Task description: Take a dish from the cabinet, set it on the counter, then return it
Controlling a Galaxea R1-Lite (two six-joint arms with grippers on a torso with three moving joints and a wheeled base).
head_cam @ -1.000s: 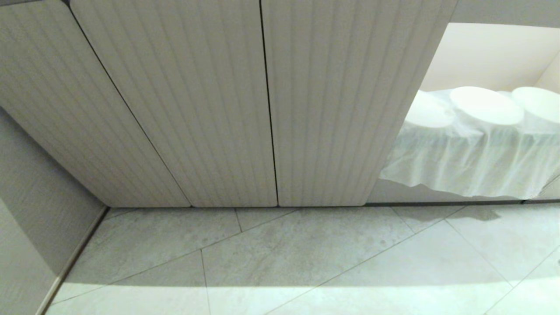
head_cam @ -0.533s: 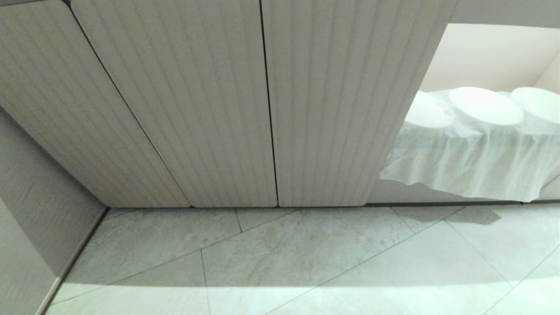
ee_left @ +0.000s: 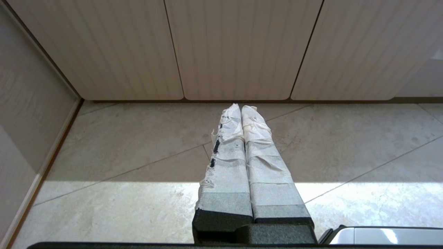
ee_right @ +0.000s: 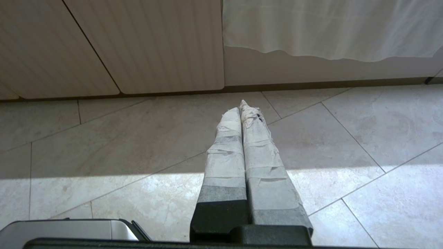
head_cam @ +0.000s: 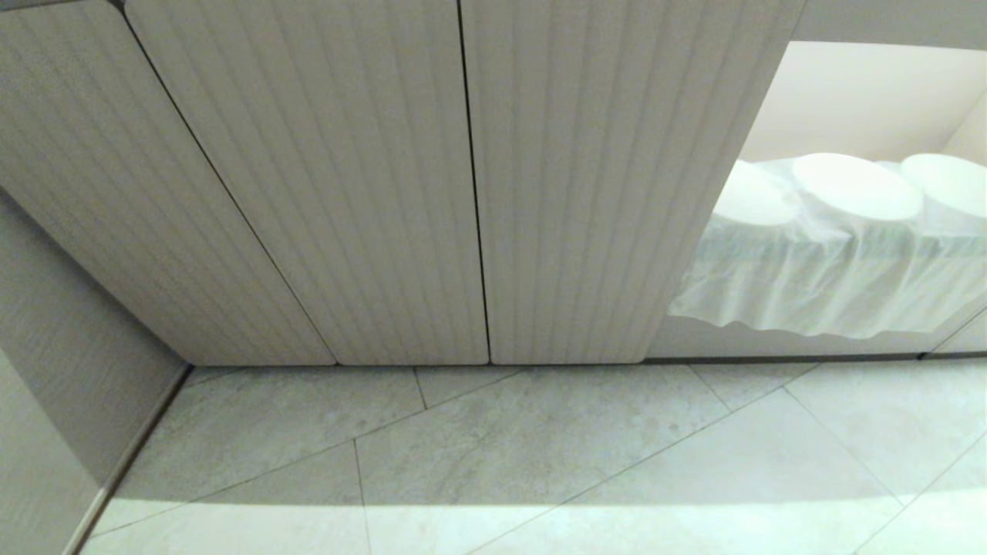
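The cabinet [head_cam: 347,193] fills the head view with its ribbed beige doors shut; its doors also show in the left wrist view [ee_left: 238,48] and the right wrist view [ee_right: 155,45]. Three white round dishes [head_cam: 856,185] lie on a white cloth in a bright recess to the cabinet's right. The counter is out of view. My left gripper [ee_left: 241,107] hangs over the floor tiles in front of the doors, its tape-wrapped fingers shut on nothing. My right gripper [ee_right: 241,105] hangs the same way further right, shut and empty. Neither arm shows in the head view.
The white cloth [head_cam: 833,285] hangs over the recess's front edge, also seen in the right wrist view [ee_right: 328,27]. Grey floor tiles [head_cam: 540,447] run along the cabinet's foot. A wall [head_cam: 62,347] closes the left side. Silver parts of the robot [ee_right: 69,230] sit low beside each wrist.
The hem of the hanging cloth has shifted and sits a little higher. The dark shadow on the floor below it has gone. The cabinet doors and the dishes have not moved.
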